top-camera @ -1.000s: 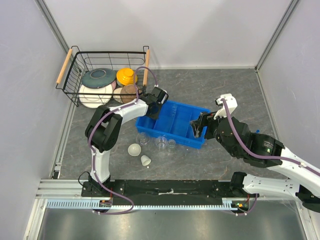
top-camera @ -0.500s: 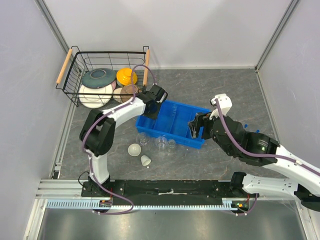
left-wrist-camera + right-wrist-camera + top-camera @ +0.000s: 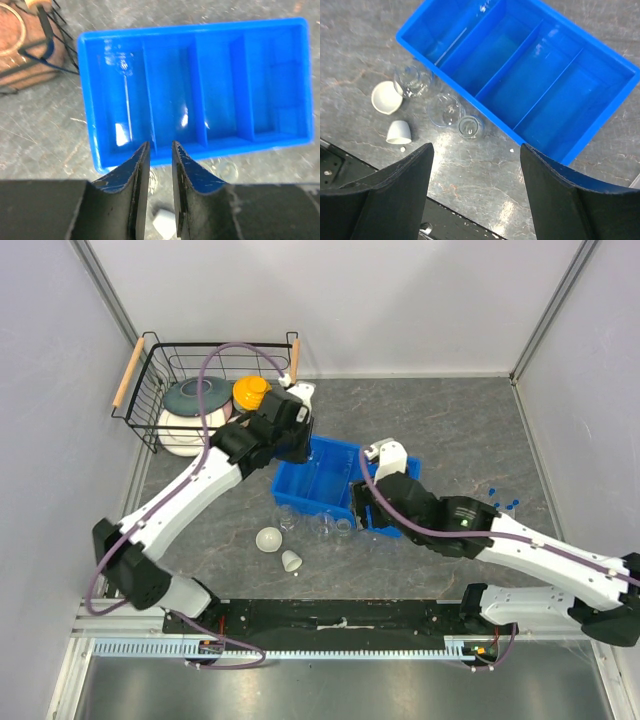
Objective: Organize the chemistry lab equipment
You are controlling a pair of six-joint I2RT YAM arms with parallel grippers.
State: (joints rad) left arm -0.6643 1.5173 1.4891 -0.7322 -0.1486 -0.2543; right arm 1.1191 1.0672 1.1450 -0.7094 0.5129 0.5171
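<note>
The blue divided tray [image 3: 330, 480] lies mid-table; a thin glass rod [image 3: 125, 95] lies in one end compartment and also shows in the right wrist view [image 3: 452, 44]. In front of the tray stand a clear flask [image 3: 411, 80], a clear round piece [image 3: 445, 110], a small clear beaker [image 3: 470, 127], a white dish [image 3: 386, 97] and a white cup [image 3: 399, 132]. My left gripper [image 3: 159, 146] hovers above the tray's left end, its jaws a narrow gap apart with nothing between. My right gripper [image 3: 476, 150] is wide open and empty above the table, just to the right of the glass pieces.
A black wire basket [image 3: 215, 390] with coloured ceramic bowls stands at the back left, close to the tray's left end. A few small blue caps [image 3: 505, 505] lie on the table at the right. The tray's near wall [image 3: 530, 136] runs diagonally under my right gripper.
My left arm has swung out and lifted its gripper up out of the tray's left end. My right gripper has moved left along the tray to its near side.
</note>
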